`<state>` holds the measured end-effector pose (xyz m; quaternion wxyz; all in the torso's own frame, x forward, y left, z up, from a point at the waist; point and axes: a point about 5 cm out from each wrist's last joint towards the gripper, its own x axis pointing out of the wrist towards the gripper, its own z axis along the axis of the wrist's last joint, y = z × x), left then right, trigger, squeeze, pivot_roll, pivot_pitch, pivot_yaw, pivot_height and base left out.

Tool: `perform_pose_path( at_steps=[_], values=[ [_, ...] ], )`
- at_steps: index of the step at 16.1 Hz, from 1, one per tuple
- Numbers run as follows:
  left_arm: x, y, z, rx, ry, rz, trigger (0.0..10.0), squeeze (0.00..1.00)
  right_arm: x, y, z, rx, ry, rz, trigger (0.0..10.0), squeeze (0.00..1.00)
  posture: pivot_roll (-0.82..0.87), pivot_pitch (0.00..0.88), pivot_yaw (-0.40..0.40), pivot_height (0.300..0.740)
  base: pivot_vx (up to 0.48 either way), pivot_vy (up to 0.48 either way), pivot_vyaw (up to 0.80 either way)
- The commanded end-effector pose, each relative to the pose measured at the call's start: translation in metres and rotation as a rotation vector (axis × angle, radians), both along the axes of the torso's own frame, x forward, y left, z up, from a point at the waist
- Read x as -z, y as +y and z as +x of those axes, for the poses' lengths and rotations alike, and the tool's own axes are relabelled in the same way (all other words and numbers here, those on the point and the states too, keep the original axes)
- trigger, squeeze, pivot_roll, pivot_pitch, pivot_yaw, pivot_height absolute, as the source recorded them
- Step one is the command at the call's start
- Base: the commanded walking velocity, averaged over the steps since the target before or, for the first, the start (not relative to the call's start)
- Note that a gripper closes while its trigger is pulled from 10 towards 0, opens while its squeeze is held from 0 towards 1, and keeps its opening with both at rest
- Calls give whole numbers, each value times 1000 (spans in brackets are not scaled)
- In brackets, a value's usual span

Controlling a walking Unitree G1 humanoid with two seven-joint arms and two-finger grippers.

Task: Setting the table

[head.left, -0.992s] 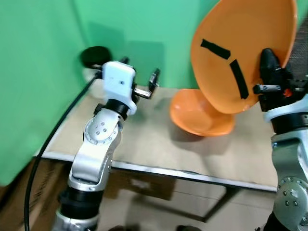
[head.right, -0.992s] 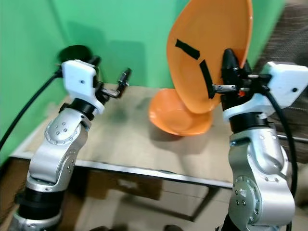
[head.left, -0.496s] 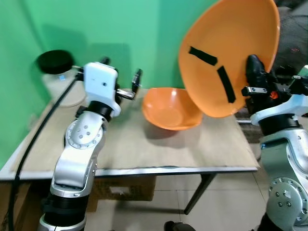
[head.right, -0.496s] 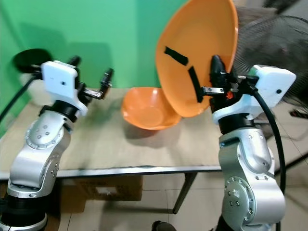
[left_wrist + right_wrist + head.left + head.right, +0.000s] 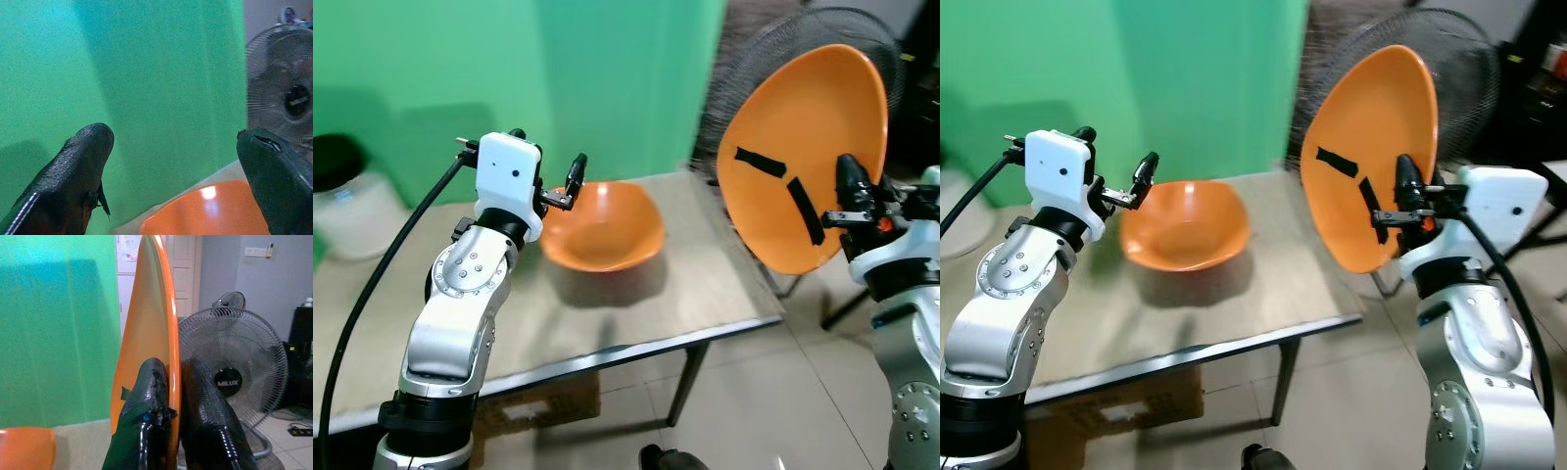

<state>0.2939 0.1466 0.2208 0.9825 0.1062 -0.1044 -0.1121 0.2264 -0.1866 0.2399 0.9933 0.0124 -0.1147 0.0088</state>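
My right gripper (image 5: pixel 847 191) is shut on the rim of a large orange plate (image 5: pixel 803 147) with black tape strips, held on edge in the air beyond the table's right end. In the right wrist view its fingers (image 5: pixel 151 396) pinch the plate (image 5: pixel 156 323) between them. An orange bowl (image 5: pixel 602 225) sits on the wooden table (image 5: pixel 607 313) near its far edge. My left gripper (image 5: pixel 570 184) is open, hovering just left of and above the bowl's rim. In the left wrist view the bowl (image 5: pixel 210 215) lies below the spread fingers (image 5: pixel 73 166).
A standing fan (image 5: pixel 783 59) is behind the plate, past the table's right end. A green backdrop (image 5: pixel 509 69) hangs behind the table. A white jar with a black lid (image 5: pixel 342 206) stands at the far left. Tiled floor (image 5: pixel 773 392) lies to the right.
The camera has swung to the right, so the table and bowl sit further left in view and the fan has come in. The plate stays gripped and raised.
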Motion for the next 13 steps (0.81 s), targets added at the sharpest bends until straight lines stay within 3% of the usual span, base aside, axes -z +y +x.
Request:
perform_pose_path(
  at_steps=[1, 5, 13],
  values=[
    [-3, -2, 1, -7, -8, -12, 10000, 0, -8, 3, -3, -12, -53, -10, 10000, 0, -3, 0, 16, 740, 0, 0, -788],
    [-7, -1, 1, -24, -24, -15, 10000, 0, -11, 7, 1, -2, -69, 41, 10000, 0, 10, 0, 1, 740, 0, 0, -800],
    [-5, -2, -2, -51, -29, -16, 10000, 0, -6, 10, 4, -12, -43, 42, 10000, 0, 16, 0, -24, 740, 0, 0, -76]
  ],
)
